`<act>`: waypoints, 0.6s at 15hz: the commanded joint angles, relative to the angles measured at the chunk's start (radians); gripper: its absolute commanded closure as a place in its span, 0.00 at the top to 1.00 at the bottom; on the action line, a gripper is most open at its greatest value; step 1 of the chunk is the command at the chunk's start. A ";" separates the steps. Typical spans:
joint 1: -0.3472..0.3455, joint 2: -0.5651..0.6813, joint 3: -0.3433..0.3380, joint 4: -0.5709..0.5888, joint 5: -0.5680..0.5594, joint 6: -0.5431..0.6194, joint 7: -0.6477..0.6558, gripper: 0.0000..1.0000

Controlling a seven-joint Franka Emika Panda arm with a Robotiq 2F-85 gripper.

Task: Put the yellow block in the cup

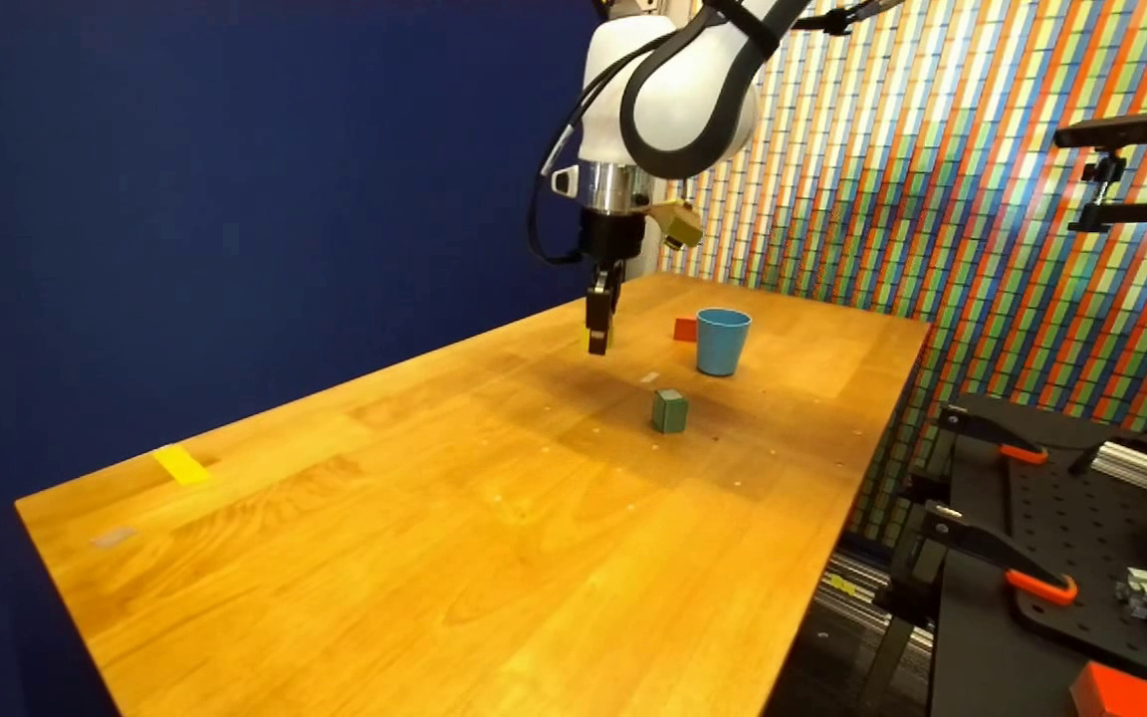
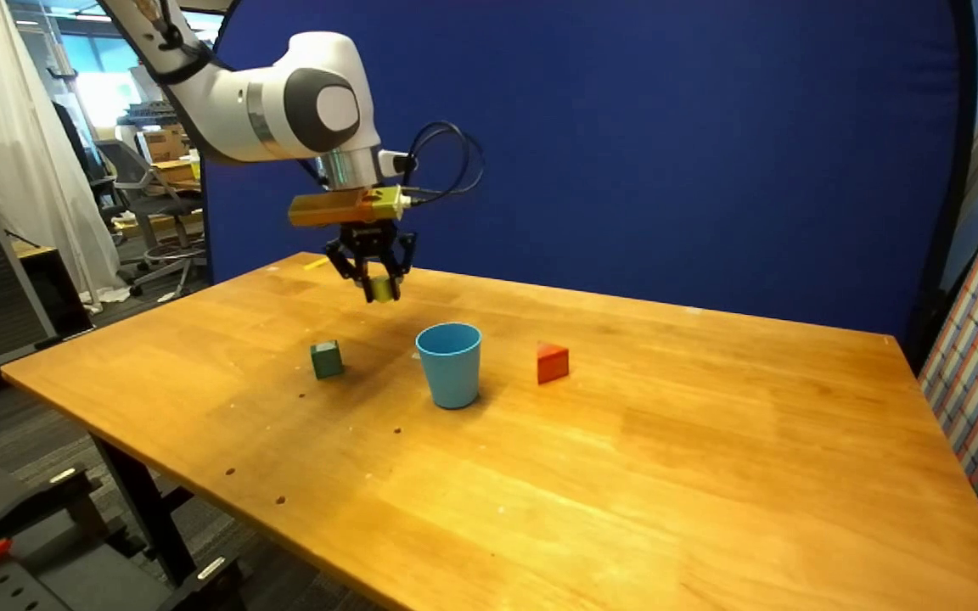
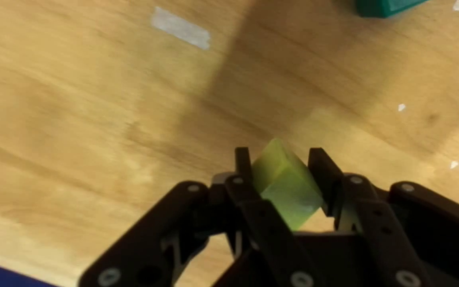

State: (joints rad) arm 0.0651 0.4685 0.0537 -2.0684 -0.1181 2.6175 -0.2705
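I have the yellow block [image 3: 287, 185] pinched in my fingers [image 3: 326, 175], raised over the bench [image 2: 710, 475], toward the edge by the blue backdrop [image 2: 667, 170]. Cup [image 2: 453, 373] is upright on the bench, farther in from that edge, apart from the fingers. In an exterior view, green block [image 2: 327, 360] and red block [image 2: 553, 363] sit on either side of it.

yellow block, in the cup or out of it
Out: the gripper holds the yellow block above the table, apart from the cup in both exterior views.
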 commanded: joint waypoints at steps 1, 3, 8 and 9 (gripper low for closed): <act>-0.009 -0.179 -0.088 -0.103 -0.065 0.010 0.114 0.16; -0.022 -0.228 -0.135 -0.126 -0.099 0.015 0.166 0.16; -0.097 -0.252 -0.167 -0.187 -0.057 0.012 0.186 0.16; -0.108 -0.245 -0.170 -0.197 -0.057 0.022 0.194 0.16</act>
State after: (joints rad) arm -0.0094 0.2379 -0.1169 -2.2163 -0.1904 2.6159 -0.1013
